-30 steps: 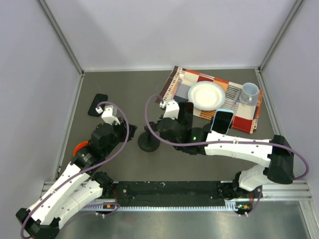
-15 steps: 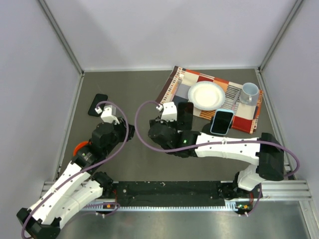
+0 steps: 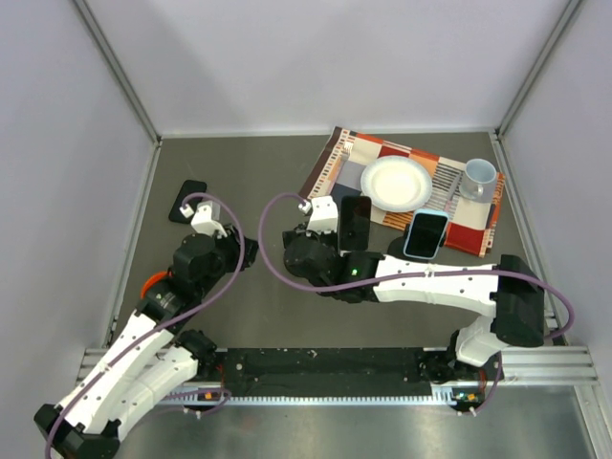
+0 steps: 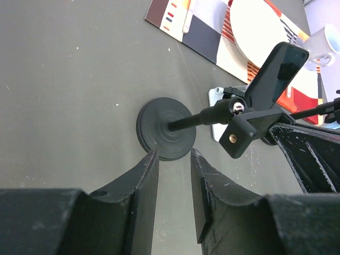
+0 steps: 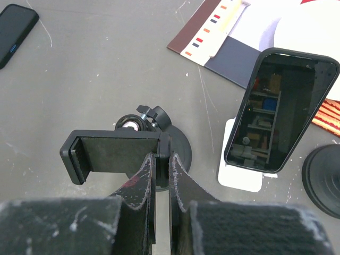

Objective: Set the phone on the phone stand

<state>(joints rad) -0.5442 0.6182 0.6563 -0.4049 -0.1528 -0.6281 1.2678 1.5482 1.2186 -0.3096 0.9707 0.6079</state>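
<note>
**White phone stand carries the phone; right gripper nips the black pole mount**

From my seat at the overhead view, the phone leans screen-out against the stand's back plate, its lower end down on the white base. Stand and phone sit at the 7 o'clock edge of the checked placemat, just beside the right wrist. A white plate lies at the phone's 1 o'clock, with a mug past it toward 2 o'clock, both on the mat. A blue-cased phone is held up on its own black round-based holder at the stand's 4 o'clock. A dark phone lies well apart at 9 o'clock on the bare grey table.

On my right wrist view the fingers are pressed almost together, pinching the thin end of the mount's clamp head. The clamp reaches out toward 9 o'clock from the fingertips, with the ball joint and round base just behind it. The phone on its stand is at 2 o'clock in that view, apart from the clamp.

On my left wrist view the left gripper has its fingers parted a little and holds nothing. The mount's round base rests on the table just past the tips at 12 o'clock, and its pole slants off toward 2 o'clock.
</note>
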